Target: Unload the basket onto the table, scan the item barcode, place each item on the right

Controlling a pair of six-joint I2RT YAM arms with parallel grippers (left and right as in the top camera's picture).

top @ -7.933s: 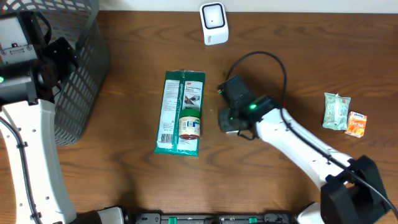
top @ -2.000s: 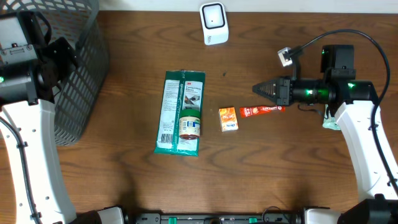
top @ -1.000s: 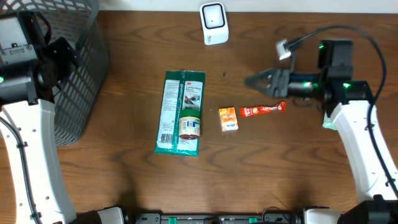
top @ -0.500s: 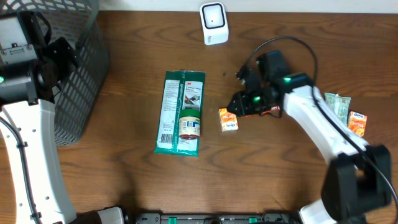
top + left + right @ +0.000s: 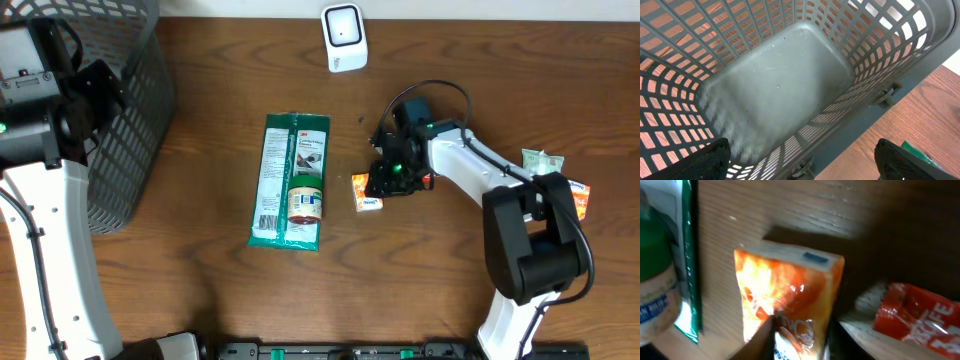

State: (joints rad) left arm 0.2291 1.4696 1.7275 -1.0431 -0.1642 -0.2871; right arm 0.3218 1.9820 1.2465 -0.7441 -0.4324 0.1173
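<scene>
Mid-frame, the right gripper (image 5: 384, 181) straddles a small orange carton (image 5: 790, 292); whether it grips, I can't tell. The left gripper (image 5: 807, 162) gapes over a grey mesh basket (image 5: 880, 55).

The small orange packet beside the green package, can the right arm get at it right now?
Probably yes. The right gripper hangs directly over the orange packet, its face bare in the wrist view; the red sachet lies beside it, not on it.

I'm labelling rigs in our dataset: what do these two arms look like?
Both arms have white link shells and black joints. The right arm carries a looping black cable and a green light near its wrist; the left arm shows a small green lamp.
</scene>
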